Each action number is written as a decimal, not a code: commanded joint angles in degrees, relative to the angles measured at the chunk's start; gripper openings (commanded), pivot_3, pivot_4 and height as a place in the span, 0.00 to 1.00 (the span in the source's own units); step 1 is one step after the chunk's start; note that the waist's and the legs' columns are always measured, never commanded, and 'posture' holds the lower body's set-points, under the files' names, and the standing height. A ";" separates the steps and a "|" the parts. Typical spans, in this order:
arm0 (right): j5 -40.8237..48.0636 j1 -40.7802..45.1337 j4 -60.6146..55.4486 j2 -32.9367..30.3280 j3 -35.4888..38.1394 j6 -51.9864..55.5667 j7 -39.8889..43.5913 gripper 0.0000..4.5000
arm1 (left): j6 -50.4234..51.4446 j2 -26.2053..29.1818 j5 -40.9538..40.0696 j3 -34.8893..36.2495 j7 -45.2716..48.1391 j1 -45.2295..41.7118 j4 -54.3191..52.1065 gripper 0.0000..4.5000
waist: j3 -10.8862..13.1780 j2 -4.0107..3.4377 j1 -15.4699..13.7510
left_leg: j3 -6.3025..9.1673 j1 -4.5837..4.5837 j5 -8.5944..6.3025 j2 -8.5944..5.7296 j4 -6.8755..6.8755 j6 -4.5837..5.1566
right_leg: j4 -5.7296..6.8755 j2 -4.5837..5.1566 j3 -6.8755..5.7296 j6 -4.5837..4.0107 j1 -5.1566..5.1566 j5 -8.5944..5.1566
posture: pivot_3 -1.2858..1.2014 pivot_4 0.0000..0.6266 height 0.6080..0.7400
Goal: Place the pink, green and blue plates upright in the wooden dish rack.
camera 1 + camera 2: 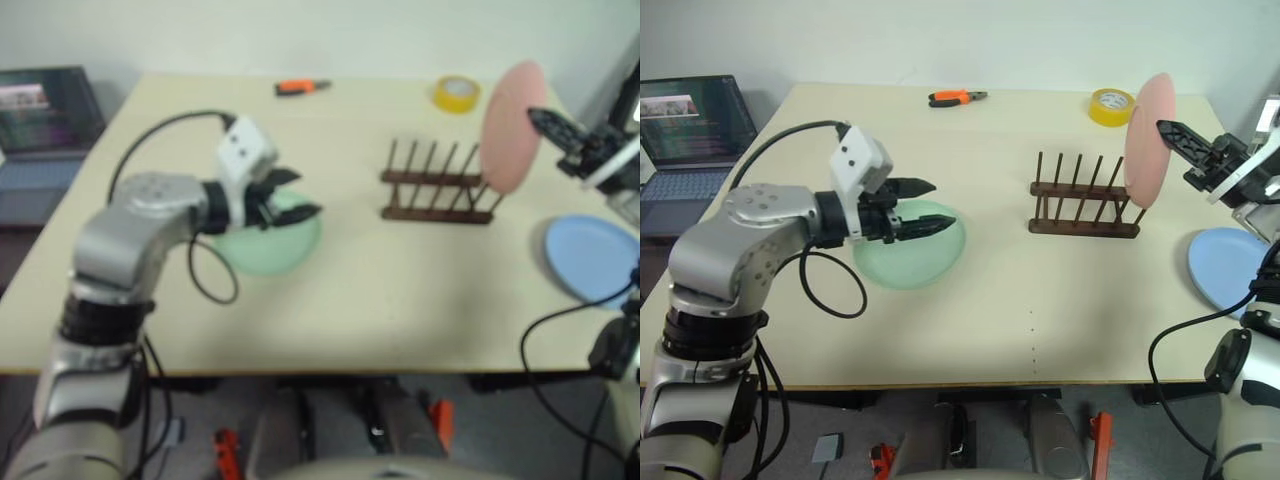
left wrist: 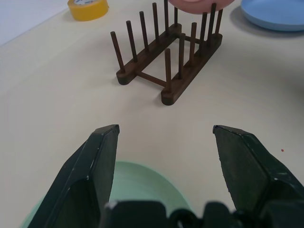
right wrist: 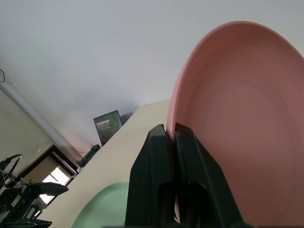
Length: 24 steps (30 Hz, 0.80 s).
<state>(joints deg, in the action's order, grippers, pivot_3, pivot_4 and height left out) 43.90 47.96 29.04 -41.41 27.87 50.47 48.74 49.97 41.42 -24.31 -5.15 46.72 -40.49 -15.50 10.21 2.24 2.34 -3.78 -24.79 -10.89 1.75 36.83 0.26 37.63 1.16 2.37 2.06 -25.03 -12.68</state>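
Holding the pink plate (image 1: 1149, 140) upright by its rim, the right gripper (image 1: 1175, 135) is pinched tight on the edge, its two fingers pressed together with the thin lip between them. The plate hangs on edge over the right end of the rack (image 1: 1084, 200), its lower edge near the last pegs; whether it already sits between them I cannot tell.

The left gripper (image 1: 925, 206) hovers with its jaws spread wide and nothing between them, just above the green plate (image 1: 915, 255), which lies flat on the table (image 1: 1040, 320) to the left of the rack. The blue plate (image 1: 1230, 265) lies flat at the right edge of the table, nearer than the rack. A yellow tape roll (image 1: 1112, 106) and an orange-handled tool (image 1: 955, 97) sit at the far side.

These plates look light, stiff and smooth, probably plastic, so a rim pinch should carry one easily, though a slick edge could pivot or slip in the fingers. For the flat ones the only real hold is the raised rim, and the lower finger must get under the lip against the tabletop. The rack itself looks light, so a plate pushed hard against the pegs could shove or tip it.
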 commanded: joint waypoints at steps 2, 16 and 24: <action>-0.89 -0.12 -0.33 -0.09 -0.22 -3.13 0.75 0.00 | -0.17 1.04 0.18 1.37 -0.36 -1.00 -2.01 0.77 | 0.00 0.00 0.00 | 0.00 0.00 0.00 0.00 0.00 0.00 | 0.00 0.00 0.00 0.00 0.00 0.00 | 0.52 0.24 1.00; -4.32 0.45 2.39 -0.68 -1.90 -7.49 0.41 0.61 | 0.20 1.20 0.28 1.40 -0.92 -0.94 -2.12 0.78 | 0.00 0.00 0.02 | 0.00 0.00 0.00 0.00 0.00 0.00 | 0.00 0.00 0.00 0.00 0.00 0.00 | 0.52 0.24 1.00; -6.18 0.43 1.47 -2.92 -1.61 -10.81 0.30 0.67 | -0.94 0.80 0.84 0.95 -1.07 -1.47 -0.55 0.78 | 0.00 0.00 -0.03 | 0.00 0.00 0.00 -0.01 0.00 0.00 | 0.00 0.00 0.00 0.00 0.01 0.00 | 0.52 0.24 1.00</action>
<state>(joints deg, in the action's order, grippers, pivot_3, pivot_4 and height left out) 38.65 47.44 32.28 -42.15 25.53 42.23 48.65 50.49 41.86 -23.99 -5.15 45.66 -40.60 -15.39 10.21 2.24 2.32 -3.78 -24.79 -10.89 1.74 36.84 0.26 37.63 1.16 2.36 2.06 -25.02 -12.68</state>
